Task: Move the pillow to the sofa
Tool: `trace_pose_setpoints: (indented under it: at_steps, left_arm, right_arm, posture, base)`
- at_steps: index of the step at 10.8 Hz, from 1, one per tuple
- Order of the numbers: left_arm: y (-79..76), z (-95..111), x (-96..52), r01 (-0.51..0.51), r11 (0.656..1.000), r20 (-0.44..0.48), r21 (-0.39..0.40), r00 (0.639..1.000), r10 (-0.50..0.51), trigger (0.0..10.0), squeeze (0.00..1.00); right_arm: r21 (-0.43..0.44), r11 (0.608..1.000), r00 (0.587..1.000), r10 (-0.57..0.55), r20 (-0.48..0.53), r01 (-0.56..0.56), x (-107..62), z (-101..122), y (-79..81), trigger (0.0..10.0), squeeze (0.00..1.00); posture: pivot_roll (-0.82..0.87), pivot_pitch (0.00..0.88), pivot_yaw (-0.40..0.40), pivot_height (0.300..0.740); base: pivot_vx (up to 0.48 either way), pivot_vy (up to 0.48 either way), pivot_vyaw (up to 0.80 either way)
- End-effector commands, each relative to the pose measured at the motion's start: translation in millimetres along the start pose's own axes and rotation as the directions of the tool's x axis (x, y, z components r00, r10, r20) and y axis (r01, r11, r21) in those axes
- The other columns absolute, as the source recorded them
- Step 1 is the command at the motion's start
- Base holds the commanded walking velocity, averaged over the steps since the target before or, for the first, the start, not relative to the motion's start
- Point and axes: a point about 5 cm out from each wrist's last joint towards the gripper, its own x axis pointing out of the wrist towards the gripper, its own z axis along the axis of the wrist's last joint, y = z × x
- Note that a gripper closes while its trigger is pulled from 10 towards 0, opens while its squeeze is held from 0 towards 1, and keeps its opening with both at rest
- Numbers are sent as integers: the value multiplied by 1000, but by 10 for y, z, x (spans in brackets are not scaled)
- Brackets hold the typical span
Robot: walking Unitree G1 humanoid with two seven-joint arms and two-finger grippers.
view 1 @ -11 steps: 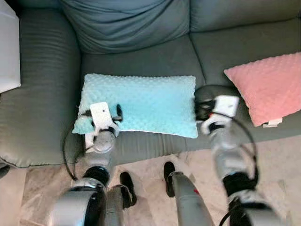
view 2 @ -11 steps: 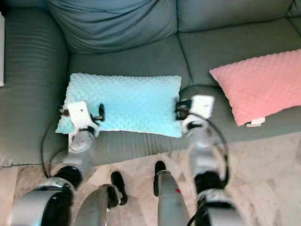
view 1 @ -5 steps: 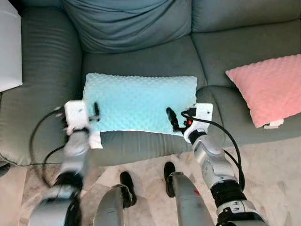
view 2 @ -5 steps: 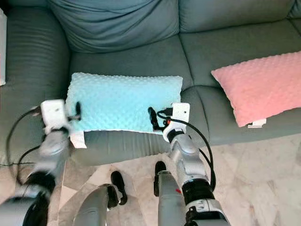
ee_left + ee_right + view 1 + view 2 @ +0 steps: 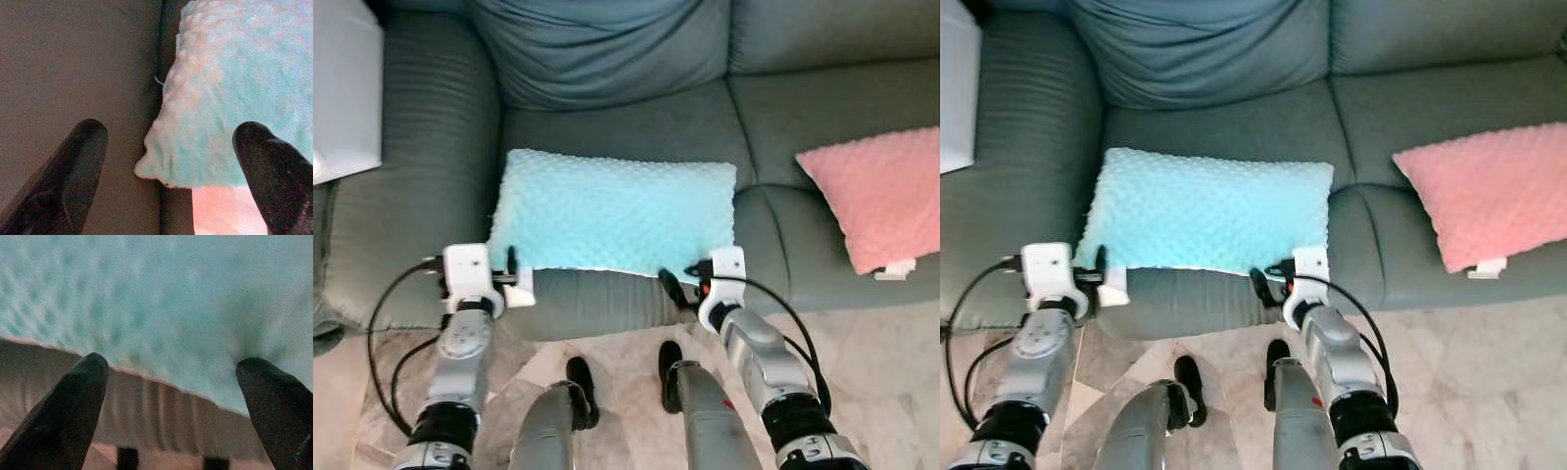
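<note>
A light blue dimpled pillow [image 5: 617, 213] lies flat on the left seat of the grey-green sofa [image 5: 636, 117], its near edge at the seat's front. My left gripper [image 5: 506, 268] is open just off the pillow's near left corner [image 5: 195, 147], with nothing between its fingers [image 5: 80, 152]. My right gripper [image 5: 682, 283] hangs open at the sofa's front edge, below the pillow's near right corner. In the right wrist view the pillow [image 5: 161, 298] lies ahead of the spread fingers [image 5: 73, 396], apart from them.
A pink pillow [image 5: 881, 201] rests on the right seat. A white object [image 5: 342, 93] sits on the left armrest. A loose back cushion [image 5: 607, 49] leans behind the blue pillow. My feet [image 5: 578, 377] stand on pale marble floor [image 5: 881, 372] close to the sofa front.
Both grippers have drawn back off the pillow's ends toward the sofa's front edge. The right gripper swung in under the near right corner. The pillow stays put on the seat.
</note>
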Motion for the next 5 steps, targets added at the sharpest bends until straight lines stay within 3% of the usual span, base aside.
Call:
trace_pose_setpoints:
  at_steps: [1,4,5]
  left_arm:
    - [15,-115,-75,1,1000,-53,5,999,0,10000,0]
    - [-75,-101,-124,46,999,-72,-15,996,-47,10000,0]
    - [-81,-112,-139,49,999,-77,-17,996,-50,10000,0]
  right_arm:
    - [-38,999,993,-38,-108,34,-82,-311,-56,10000,0]
    - [-174,974,981,-166,-101,147,-113,-372,-265,10000,0]
    - [-178,969,977,-189,-95,171,-121,-382,-307,10000,0]
  posture:
    - [-164,420,63,740]
    - [-149,428,73,740]
    - [-144,431,74,740]
  base:
    - [0,0,0]
    - [0,0,0]
    - [0,0,0]
